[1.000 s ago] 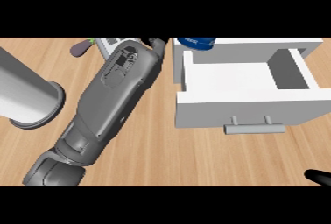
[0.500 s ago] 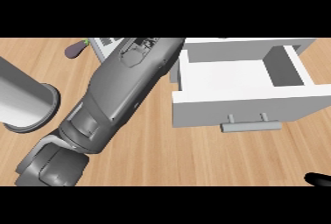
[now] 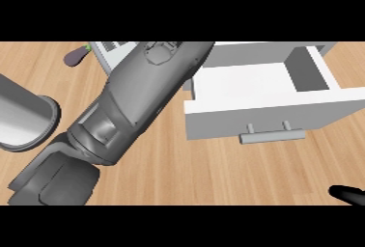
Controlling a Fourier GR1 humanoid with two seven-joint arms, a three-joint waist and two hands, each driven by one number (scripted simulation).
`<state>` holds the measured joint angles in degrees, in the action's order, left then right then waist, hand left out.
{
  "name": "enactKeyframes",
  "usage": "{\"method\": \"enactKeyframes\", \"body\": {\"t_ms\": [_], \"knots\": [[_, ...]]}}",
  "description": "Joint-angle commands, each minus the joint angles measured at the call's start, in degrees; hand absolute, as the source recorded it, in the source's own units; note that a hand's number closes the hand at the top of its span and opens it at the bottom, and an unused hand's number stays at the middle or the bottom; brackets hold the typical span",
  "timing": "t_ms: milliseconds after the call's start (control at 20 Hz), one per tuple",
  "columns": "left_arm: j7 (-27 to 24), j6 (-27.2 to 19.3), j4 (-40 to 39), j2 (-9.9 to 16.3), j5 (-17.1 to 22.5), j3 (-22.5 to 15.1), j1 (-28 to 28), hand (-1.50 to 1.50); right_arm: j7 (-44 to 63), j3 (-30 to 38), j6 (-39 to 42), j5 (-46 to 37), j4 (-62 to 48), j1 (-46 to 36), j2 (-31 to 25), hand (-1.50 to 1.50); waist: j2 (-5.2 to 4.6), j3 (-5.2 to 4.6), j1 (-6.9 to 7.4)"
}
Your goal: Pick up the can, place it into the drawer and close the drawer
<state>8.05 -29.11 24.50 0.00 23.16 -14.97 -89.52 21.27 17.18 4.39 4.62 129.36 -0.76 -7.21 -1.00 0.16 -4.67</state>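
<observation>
- Looking steeply down, the head view took in a light wooden counter point(image 3: 214, 173) with a fine plank grain, bare boards showing below and to the left of the drawer.
- The white drawer point(image 3: 264, 108) stood pulled open – its pale floor and inner walls were exposed, and a grey bar handle point(image 3: 272, 136) sat on its front panel.
- A grey forearm point(image 3: 135, 106) crossed the counter diagonally just left of the drawer, running from the lower left up to the drawer's far left corner, where it overlapped the rim.
- The left hand lay beyond the top edge, so its state could not be seen.
- Only a black tip of the right hand point(image 3: 349, 194) showed, well below the drawer's right end; whether it was spread or curled could not be told.
- The can was nowhere visible – not inside the drawer's open part and not on the boards.
- Far left of the drawer stood a grey cylinder point(image 3: 21, 120), cut by the edge.
- Beyond the forearm, up-left of the drawer, lay a small dark purplish object point(image 3: 76, 57) beside a grey-and-white striped item point(image 3: 108, 48).
</observation>
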Motion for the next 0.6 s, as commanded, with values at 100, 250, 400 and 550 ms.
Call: {"method": "enactKeyframes", "body": {"t_ms": [100, 250, 400, 550], "knots": [[-0.5, -6.9, -4.9, 0.0, 2.0, -2.9, -2.9, -1.50, 1.7, -0.1, 0.0, 0.5, -0.1, -2.6, -1.5, -1.50, -0.48, 0.07, -2.01], [-1.8, -6.5, -5.8, 0.0, 3.1, -2.3, -3.9, -1.50, 1.6, -1.3, -0.4, -1.1, -0.3, -1.4, -0.4, -1.50, -0.24, 0.01, -0.64], [-4.4, -8.6, -5.1, 0.0, 4.5, -4.6, -1.5, -1.50, 0.0, -0.1, 0.2, -1.5, -2.8, -4.9, -2.9, -1.50, -0.62, 0.05, -1.59], [-3.6, -8.8, -6.9, 0.0, 5.5, -3.5, -4.0, -1.50, -0.5, -2.7, 0.6, -5.5, -1.6, -5.3, -3.7, -1.50, -0.68, 0.01, -1.18]]}}
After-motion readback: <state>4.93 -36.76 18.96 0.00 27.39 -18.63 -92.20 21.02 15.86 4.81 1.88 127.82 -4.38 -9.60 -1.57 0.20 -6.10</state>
